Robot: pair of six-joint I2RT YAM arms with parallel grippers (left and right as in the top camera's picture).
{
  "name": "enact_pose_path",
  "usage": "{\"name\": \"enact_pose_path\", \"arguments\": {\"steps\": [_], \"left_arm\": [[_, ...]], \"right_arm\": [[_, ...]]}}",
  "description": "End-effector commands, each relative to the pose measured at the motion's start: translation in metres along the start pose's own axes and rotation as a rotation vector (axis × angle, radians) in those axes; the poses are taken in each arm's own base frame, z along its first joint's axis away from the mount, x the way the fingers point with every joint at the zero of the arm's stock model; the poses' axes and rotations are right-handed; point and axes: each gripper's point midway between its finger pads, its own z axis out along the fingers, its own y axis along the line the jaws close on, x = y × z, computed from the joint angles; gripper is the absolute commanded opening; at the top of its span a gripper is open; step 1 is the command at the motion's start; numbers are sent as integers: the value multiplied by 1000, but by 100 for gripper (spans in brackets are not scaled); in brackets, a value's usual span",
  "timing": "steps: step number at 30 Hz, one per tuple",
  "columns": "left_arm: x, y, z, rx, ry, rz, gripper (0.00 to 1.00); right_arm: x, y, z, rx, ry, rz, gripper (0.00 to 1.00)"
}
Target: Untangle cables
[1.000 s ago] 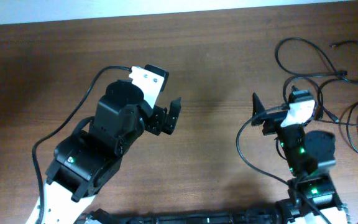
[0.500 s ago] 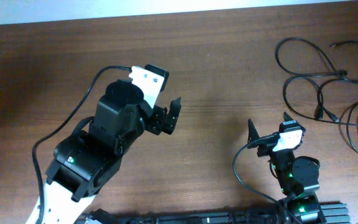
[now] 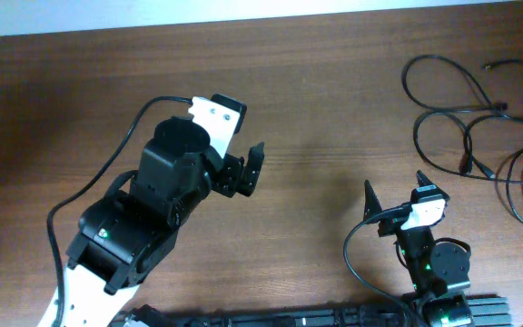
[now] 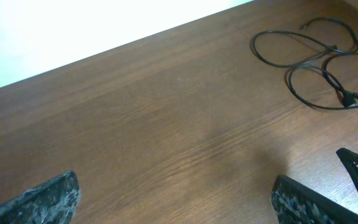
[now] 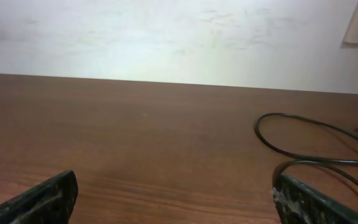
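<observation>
The cables (image 3: 500, 107) lie as several thin black loops on the brown table at the far right, bunched and crossing each other. They show at the upper right of the left wrist view (image 4: 335, 50) and at the right of the right wrist view (image 5: 258, 130). My right gripper (image 3: 394, 189) hangs open near the front of the table, left of and nearer than the cables, touching none. In its own view the right gripper (image 5: 179, 202) frames only bare wood. My left gripper (image 3: 246, 173) stands open over the table's middle, far from the cables, and the left gripper (image 4: 176, 202) holds nothing.
A thick black wire (image 3: 89, 195) runs along the left arm and another (image 3: 350, 241) curls beside the right arm's base. A black rail (image 3: 271, 318) lines the front edge. The table's far edge meets a white wall (image 5: 166, 37).
The right arm has drawn back toward the front edge, away from the cables, staying open. The left arm has not moved and the cables lie as before.
</observation>
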Motion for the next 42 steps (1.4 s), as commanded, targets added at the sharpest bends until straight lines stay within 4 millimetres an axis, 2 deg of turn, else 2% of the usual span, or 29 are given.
{"name": "enact_pose_path", "arguments": {"steps": [1,32,35,37,40,42], "left_arm": [[-4,1,-2,-7,-12,15,99],[-2,3,-2,-20,-7,16,99],[14,6,-4,-27,58,22,99],[32,14,-20,-49,106,18,99],[48,28,-32,-58,87,-28,99],[70,43,-34,-77,49,-83,99]], "right_arm": [[1,0,0,1,-2,1,99],[2,0,0,1,1,1,100],[2,0,0,1,1,1,99],[2,0,0,1,1,1,99],[2,0,0,1,1,1,99],[2,0,0,1,1,1,99]]}}
